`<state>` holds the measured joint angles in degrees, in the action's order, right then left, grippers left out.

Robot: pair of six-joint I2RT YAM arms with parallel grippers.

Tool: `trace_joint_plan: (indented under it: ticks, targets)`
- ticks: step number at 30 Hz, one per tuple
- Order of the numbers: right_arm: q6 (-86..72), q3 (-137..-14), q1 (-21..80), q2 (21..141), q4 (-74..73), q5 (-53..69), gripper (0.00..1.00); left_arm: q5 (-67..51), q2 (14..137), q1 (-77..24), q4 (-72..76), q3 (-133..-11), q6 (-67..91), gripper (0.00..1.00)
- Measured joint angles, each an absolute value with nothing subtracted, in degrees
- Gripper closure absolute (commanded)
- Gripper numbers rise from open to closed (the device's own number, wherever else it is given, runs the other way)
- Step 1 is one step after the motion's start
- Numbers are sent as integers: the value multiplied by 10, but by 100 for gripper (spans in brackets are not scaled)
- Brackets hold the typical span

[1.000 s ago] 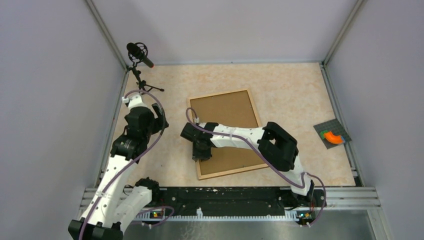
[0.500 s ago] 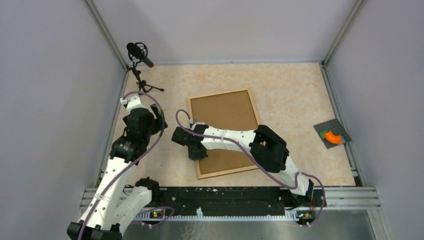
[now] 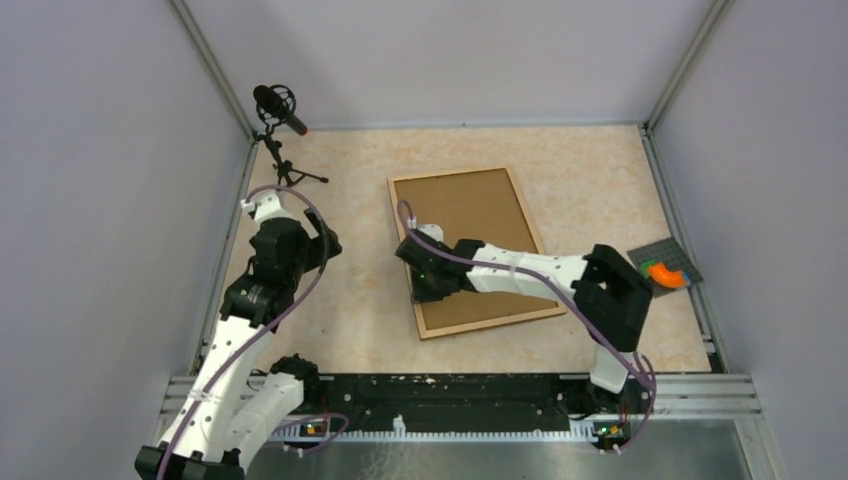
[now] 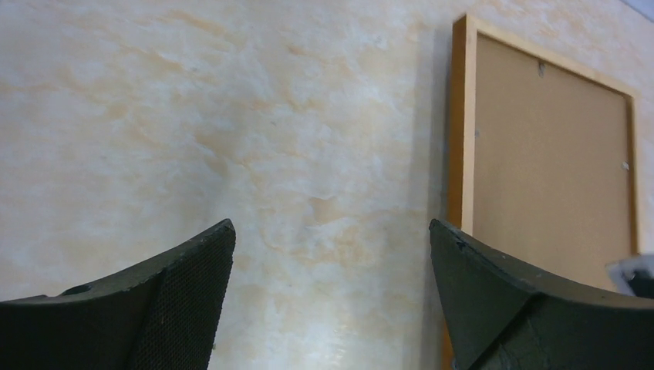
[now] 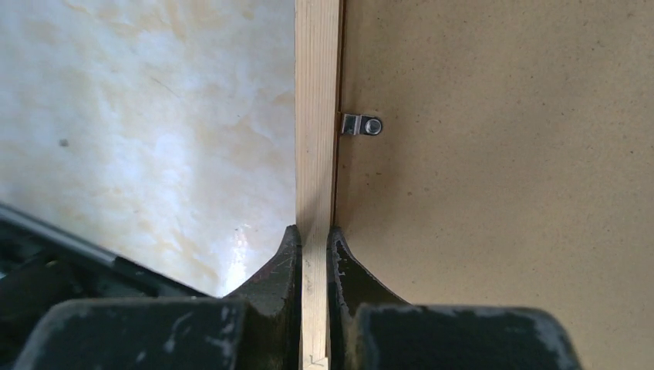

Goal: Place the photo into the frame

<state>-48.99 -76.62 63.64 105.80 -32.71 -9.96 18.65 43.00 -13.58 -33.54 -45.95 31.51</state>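
Note:
The frame (image 3: 494,322) of light wood has its left edge raised off the table and its back up, and a brown backing board (image 3: 480,225) fills it. My right gripper (image 3: 418,283) is shut on the frame's left moulding (image 5: 316,116), one finger outside it and one on the backing board (image 5: 501,193). The jaw tips (image 5: 314,235) pinch the wood strip. My left gripper (image 3: 322,240) is open and empty, above bare table left of the frame (image 4: 460,123). Its jaws (image 4: 330,225) stand wide apart. The photo is out of view.
A small metal clip (image 5: 362,124) sits on the backing board by the moulding. A microphone on a stand (image 3: 280,110) is at the back left. A grey pad with an orange object (image 3: 662,270) lies at the right edge. Walls close in the table.
My right gripper, shut on the frame's left edge, has shifted the frame to the right and turned it a little. The right elbow swung right. The left arm barely moved.

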Motion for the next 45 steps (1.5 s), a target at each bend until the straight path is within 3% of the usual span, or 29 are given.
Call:
trace_joint_plan:
  ticks: [7,10,14,21,31,33,35,38,40,45]
  targets:
    - [-451,-717,582,971,-266,-30,100,-80,532,-132,-270,-449,384,4]
    - [-444,-709,580,952,-256,-9,100,-217,623,-132,-211,-425,427,12]
    - [-436,-708,577,945,-249,14,100,-300,688,-136,-159,-394,471,27]
    - [-430,-690,570,929,-232,34,100,-317,743,-178,-91,-399,505,41]
    - [-428,-682,563,903,-220,40,100,-279,801,-211,-84,-466,521,88]
    - [-424,-682,560,894,-214,41,88,-273,803,-212,-105,-488,514,98]
    - [-416,-682,558,881,-211,37,60,-265,804,-215,-136,-517,495,100]
    - [-390,-682,557,848,-210,35,33,-235,804,-220,-197,-580,453,100]
    - [-368,-683,554,811,-222,28,24,-206,804,-223,-244,-637,415,100]
    - [-323,-714,535,722,-274,-26,14,-101,796,-251,-328,-788,279,100]
